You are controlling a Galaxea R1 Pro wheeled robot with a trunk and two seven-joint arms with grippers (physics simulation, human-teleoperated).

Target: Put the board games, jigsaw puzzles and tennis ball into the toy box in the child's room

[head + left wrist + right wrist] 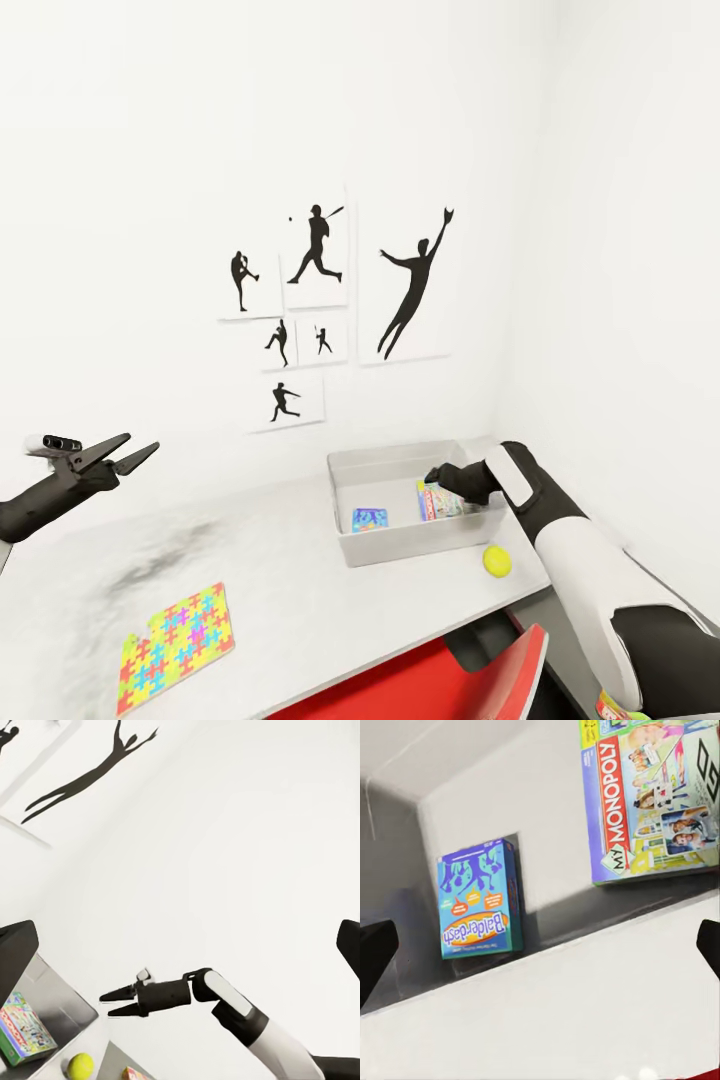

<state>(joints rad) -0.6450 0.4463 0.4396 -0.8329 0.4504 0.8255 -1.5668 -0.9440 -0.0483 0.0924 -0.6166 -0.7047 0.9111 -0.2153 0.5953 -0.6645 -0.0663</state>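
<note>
The light-grey toy box [345,470] stands on the pale table [300,580] by the wall. Inside it lie a blue board game [370,519] [480,900] and a multicoloured Monopoly board game [441,502] [652,795] [22,1027], leaning on the box's right wall. My right gripper [432,478] [114,1003] [544,945] is open and empty at the box's right rim, just above the Monopoly game. The tennis ball [497,560] [80,1066] rests on the table in front of the box's right corner. A jigsaw puzzle [177,645] lies flat near the table's front left. My left gripper [120,458] hovers open, high at the left.
Black baseball-player silhouettes [320,300] hang on the white wall behind the table. A red chair [430,680] sits under the table's front edge. A small green-and-red thing [615,706] shows at the bottom right edge. Bare tabletop spreads between the puzzle and the box.
</note>
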